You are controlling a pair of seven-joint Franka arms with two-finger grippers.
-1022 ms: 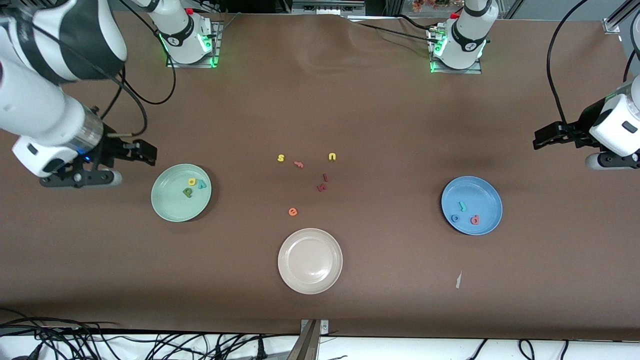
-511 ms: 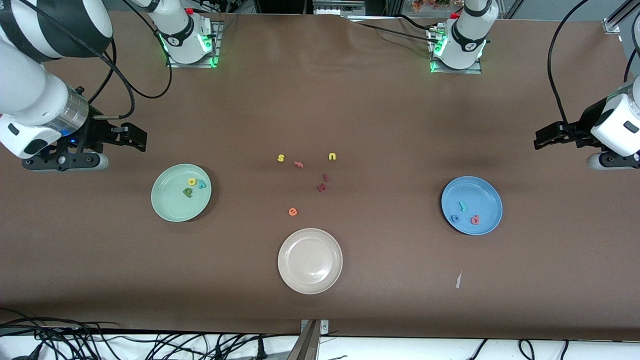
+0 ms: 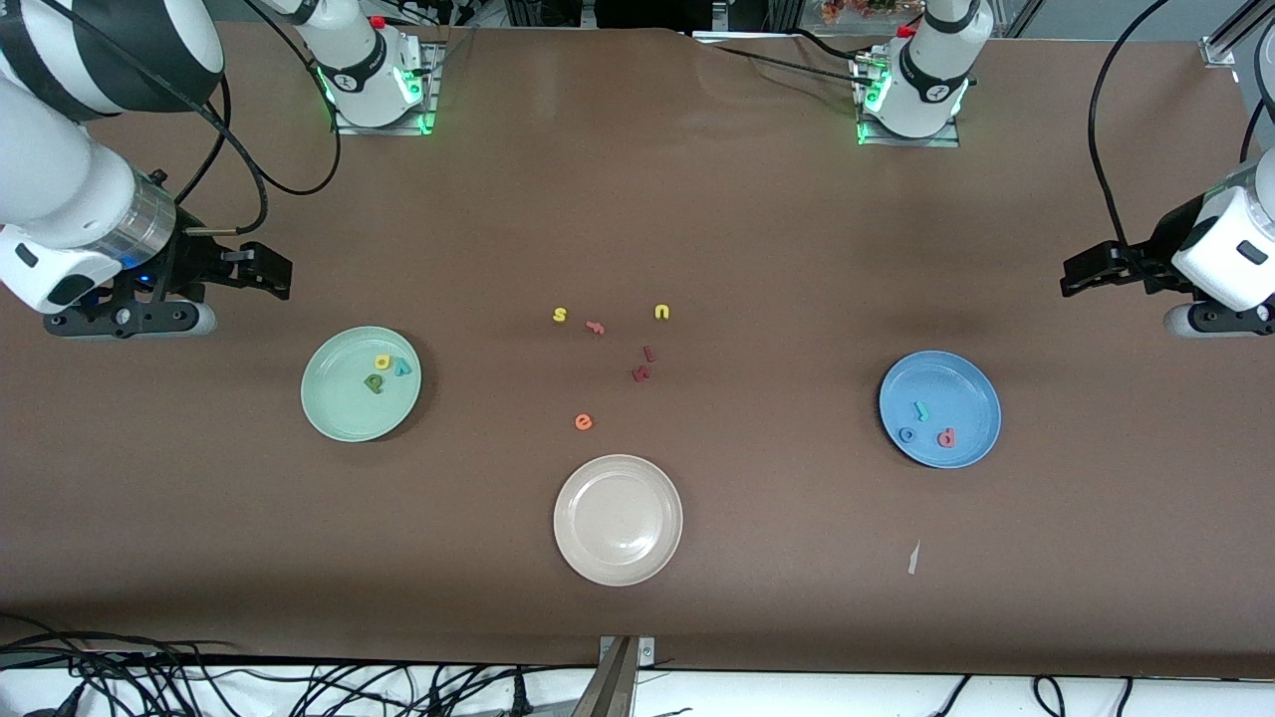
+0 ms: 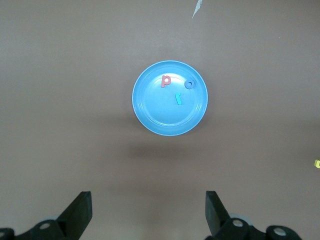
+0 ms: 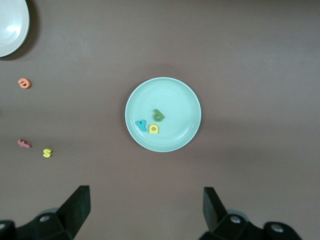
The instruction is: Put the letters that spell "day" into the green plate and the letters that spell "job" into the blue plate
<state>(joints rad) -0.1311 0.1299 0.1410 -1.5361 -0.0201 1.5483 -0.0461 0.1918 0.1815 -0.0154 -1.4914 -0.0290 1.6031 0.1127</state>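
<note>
Both words sorted, both claws spread wide and empty.

The green plate (image 3: 361, 383) holds the olive letter (image 3: 374, 383), yellow letter (image 3: 382, 362) and teal "y" (image 3: 401, 366); the blue plate (image 3: 939, 408), well apart toward the left arm's end, holds the teal "j" (image 3: 921, 409), blue "o" (image 3: 906, 434) and salmon letter (image 3: 945, 437). The foam letters look light, soft and thin, best pinched across a stem. The right gripper (image 3: 267, 274) and left gripper (image 3: 1081, 272) each hover over bare table beside their plates.
</note>
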